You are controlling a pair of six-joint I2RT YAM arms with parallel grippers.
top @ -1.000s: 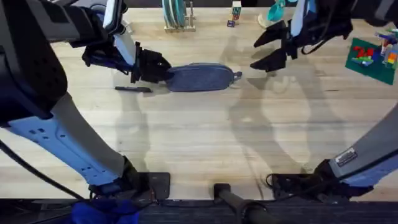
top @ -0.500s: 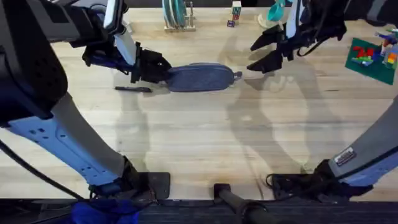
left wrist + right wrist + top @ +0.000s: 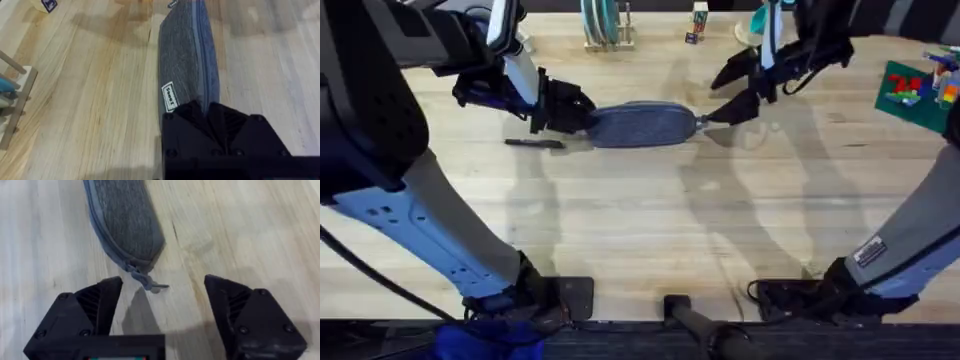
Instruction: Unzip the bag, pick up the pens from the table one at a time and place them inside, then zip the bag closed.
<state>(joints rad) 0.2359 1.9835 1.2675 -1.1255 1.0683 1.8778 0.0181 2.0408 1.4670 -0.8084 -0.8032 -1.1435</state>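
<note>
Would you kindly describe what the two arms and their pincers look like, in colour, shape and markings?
Both arms have black upper links and pale blue-grey lower links rising from black bases. The right arm carries a small white label near its base; a black cable trails beside the left base. The left pincer and right pincer are matte black, with blocky angular fingers whose inner faces are ribbed, fastened with small round screws.

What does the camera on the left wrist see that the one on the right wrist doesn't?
The left wrist view alone shows the bag's white label and the left gripper shut on that end of the bag. The right wrist view alone shows the zipper pull and the right gripper, jaws open, just short of it. Both show the bag's grey fabric and the table.
</note>
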